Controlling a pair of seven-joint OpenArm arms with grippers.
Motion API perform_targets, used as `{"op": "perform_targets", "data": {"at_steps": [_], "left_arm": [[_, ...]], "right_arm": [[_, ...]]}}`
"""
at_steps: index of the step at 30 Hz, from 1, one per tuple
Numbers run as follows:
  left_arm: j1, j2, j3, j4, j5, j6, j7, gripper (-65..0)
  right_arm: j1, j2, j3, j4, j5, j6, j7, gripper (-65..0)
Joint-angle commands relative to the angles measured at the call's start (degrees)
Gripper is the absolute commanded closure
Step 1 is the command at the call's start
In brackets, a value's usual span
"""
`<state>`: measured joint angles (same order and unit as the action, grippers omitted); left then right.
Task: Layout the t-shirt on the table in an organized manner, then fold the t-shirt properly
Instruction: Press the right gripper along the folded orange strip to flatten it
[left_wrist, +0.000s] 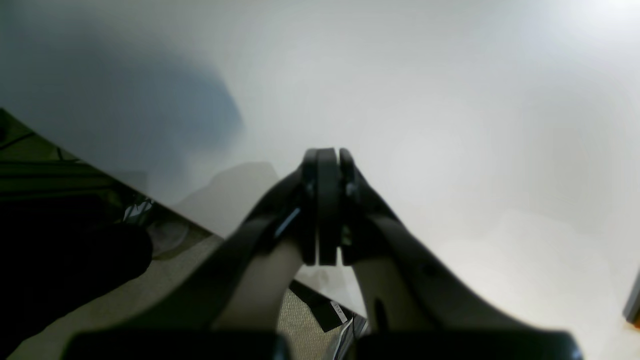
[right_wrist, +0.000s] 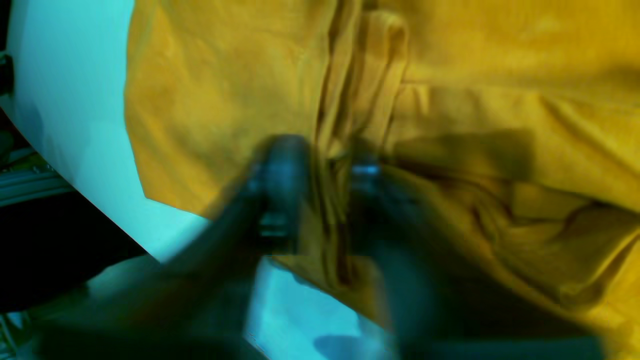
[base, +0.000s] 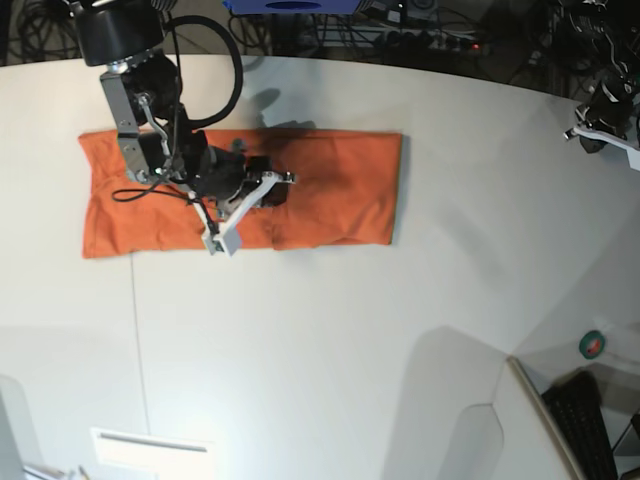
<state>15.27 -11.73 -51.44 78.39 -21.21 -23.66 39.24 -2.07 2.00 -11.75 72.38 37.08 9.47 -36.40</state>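
So I'm mid-fold here I think. The t-shirt (base: 330, 185) is already down to a long narrow band lying flat on the surface (base: 350, 340), toward the far left side from my base view, its long axis running left-right across the frame. Can't tell which end is the neck from these views, no tag visible.

The right end effector (right_wrist: 320, 200) is down on the band around its middle. In the wrist view its jaws sit either side of a bunched ridge of orange cloth, but it's blurry enough that I can't tell if they've actually clamped on it. The left end effector (left_wrist: 327, 205) is clenched on nothing, hovering over bare surface well apart from the shirt.

My guess for next: confirm the pinch, then lift and carry one end over the other to halve the band. Needs a clean grab through all layers.
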Motion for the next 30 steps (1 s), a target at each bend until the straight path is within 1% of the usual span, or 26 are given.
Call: {"op": "perform_targets", "data": {"at_steps": [1,5,9,13,14,17,20,22,25,30], "left_arm": [[0.0,-1.1,-0.4,0.9,-0.6,-0.2,-1.1,0.0],[0.0,-1.1,-0.5,0.8,-0.6,-0.2,-1.2,0.0],[-0.1,-1.1,-0.5,0.7,-0.6,-0.2,-1.3,0.0],[-0.5,-1.4,-0.5,-2.7,-0.6,-0.2,-1.3,0.0],[-0.5,-1.4,-0.5,-3.3,-0.8,-0.2,-1.4,0.0],[-1.1,-1.4,-0.6,-4.1,-0.7,-0.2,-1.4,0.0],[-1.1,-1.4,-0.6,-4.0,-0.7,-0.2,-1.4,0.0],[-1.1,-1.4,-0.6,-4.0,-0.7,-0.2,-1.4,0.0],[-1.2,-1.4,-0.6,-4.0,-0.7,-0.2,-1.4,0.0],[-1.2,-1.4,-0.6,-4.0,-0.7,-0.2,-1.4,0.0]], "right_arm": [[0.7,-0.2,0.2,1.1,0.7,0.7,0.5,0.0],[-0.4,-0.4,0.4,1.3,0.8,0.2,-0.7,0.0],[-3.1,-0.4,0.5,7.7,0.8,-0.1,-2.0,0.0],[-4.5,-0.3,0.5,13.3,0.8,-3.6,-5.6,0.0],[-5.0,-0.3,0.5,14.3,0.8,-4.1,-6.2,0.0],[-6.1,-0.2,0.5,17.8,0.8,-5.4,-6.5,0.0],[-7.0,0.1,0.5,20.1,0.8,-7.9,-7.4,0.0],[-7.5,0.2,0.7,21.1,0.8,-8.7,-8.2,0.0],[-7.6,0.2,3.4,20.9,0.8,-8.8,-9.1,0.0],[-6.9,0.2,6.4,17.7,0.7,-8.8,-8.9,0.0]]}}
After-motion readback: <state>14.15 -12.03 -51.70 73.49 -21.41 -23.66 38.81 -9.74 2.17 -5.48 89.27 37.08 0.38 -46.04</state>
